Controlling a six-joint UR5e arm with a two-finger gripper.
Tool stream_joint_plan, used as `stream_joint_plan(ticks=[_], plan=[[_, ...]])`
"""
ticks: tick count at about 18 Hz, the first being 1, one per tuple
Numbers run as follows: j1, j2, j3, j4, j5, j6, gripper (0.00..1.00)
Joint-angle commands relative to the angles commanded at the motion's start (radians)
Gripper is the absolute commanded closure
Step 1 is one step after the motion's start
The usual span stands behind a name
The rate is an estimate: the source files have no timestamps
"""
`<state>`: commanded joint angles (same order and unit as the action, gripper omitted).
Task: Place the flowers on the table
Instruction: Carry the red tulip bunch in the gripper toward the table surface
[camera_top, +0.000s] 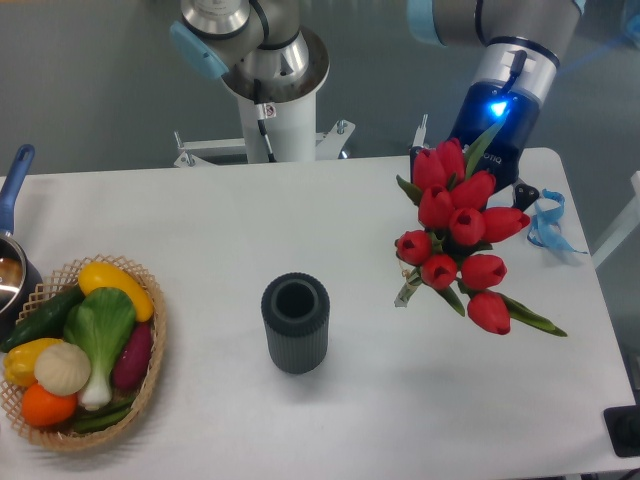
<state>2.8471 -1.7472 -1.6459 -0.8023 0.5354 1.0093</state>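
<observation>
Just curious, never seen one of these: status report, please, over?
Pincer mostly hidden behind flowers, grip unclear. They hang at the arm, seemingly off the table. Blue ribbon beside them, vase well apart.

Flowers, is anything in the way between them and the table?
Nothing visible. The table below the flowers looks bare. The vase stands apart near the table's middle, and the ribbon lies just beside the flowers, near the edge.

No lettering reads clearly anywhere. The gripper (503, 140) bears a faint pale marking (too blurred to decipher).
</observation>
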Motion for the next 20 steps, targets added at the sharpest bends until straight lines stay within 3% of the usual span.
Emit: stream_joint_plan(ticks=[8, 17, 20], plan=[[-0.002, 0.008, 0.000, 0.000, 0.014, 0.000, 0.57], [-0.017, 0.054, -0.003, -0.002, 0.342, 0.008, 0.57], [-0.043, 0.054, -0.011, -0.006, 0.440, 0.070, 0.57]])
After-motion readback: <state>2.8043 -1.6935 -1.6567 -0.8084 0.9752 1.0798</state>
